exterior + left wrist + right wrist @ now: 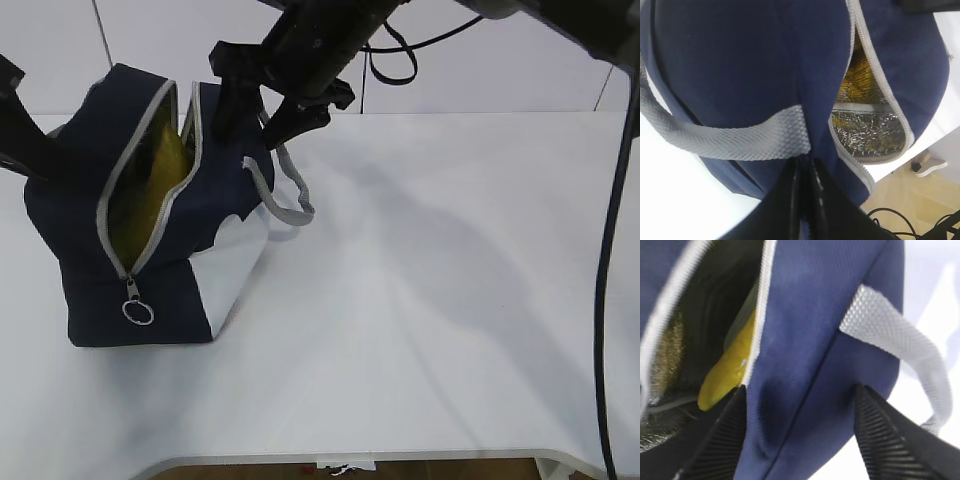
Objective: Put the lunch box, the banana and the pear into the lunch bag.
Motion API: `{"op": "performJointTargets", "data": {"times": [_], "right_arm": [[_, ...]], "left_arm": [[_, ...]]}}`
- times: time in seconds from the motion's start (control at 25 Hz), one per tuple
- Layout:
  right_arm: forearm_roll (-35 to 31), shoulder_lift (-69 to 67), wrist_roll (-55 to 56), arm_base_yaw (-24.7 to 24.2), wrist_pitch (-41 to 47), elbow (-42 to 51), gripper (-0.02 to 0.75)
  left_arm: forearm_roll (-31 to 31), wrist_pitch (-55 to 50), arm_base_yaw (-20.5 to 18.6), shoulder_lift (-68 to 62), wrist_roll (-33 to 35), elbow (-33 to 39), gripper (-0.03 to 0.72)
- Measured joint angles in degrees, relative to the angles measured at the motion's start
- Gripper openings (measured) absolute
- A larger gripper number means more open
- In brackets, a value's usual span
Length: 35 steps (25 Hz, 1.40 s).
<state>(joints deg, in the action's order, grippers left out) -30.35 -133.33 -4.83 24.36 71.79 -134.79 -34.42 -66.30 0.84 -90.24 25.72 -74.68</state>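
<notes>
Lunch bag (150, 215) standing at left of exterior frame on white table (430, 300), zipper open; banana (730, 365) inside, yellow showing through the opening at left-centre of right wrist view; right gripper (262, 105) at bag's top right edge, fingers (890, 445) spread, navy wall between them; left gripper (804, 172) pressed together on bag fabric, lower centre of left wrist view, below grey handle (730, 137); lunch box and pear not discernible.
</notes>
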Motion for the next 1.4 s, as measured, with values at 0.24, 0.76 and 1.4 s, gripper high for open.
{"op": "performJointTargets", "data": {"times": [0.24, 0.76, 1.4], "right_arm": [[-0.5, -1.5, 0.0, 0.0, -0.2, 0.2, 0.29], [5.0, 2.9, -0.2, 0.0, 0.2, 0.4, 0.003], [20.5, 11.7, 5.6, 0.0, 1.3, 6.8, 0.002]], "left_arm": [[-0.8, 0.0, 0.0, 0.0, 0.0, 0.0, -0.004], [-18.5, 1.7, 4.0, -0.2, 2.4, 0.0, -0.004], [-26.7, 11.9, 13.6, -5.5, 4.8, 0.0, -0.005]]}}
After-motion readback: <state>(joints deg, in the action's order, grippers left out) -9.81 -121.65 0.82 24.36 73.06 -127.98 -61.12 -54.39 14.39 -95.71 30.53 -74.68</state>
